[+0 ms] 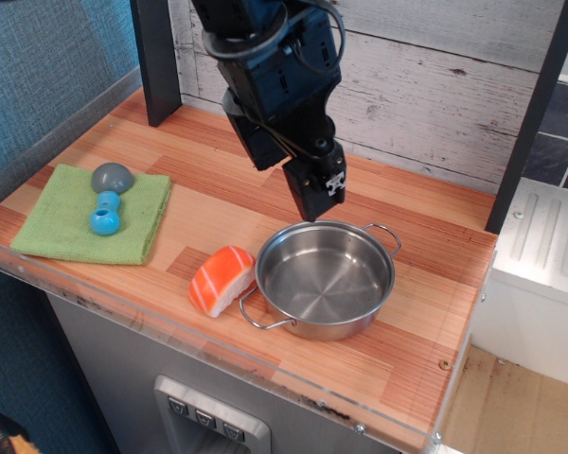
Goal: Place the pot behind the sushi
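One raised camera in front looks down across the wooden counter point(426, 331) toward the plank wall point(435, 76)

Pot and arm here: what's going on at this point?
One robot arm hangs over a wooden counter, its gripper right at the far rim of the pot. Whether the jaws grip the rim cannot be told. The pot sits on the counter, to the right of the sushi and about touching it, not behind it yet. To the left, a blue-and-grey toy lies on a green cloth, untouched.
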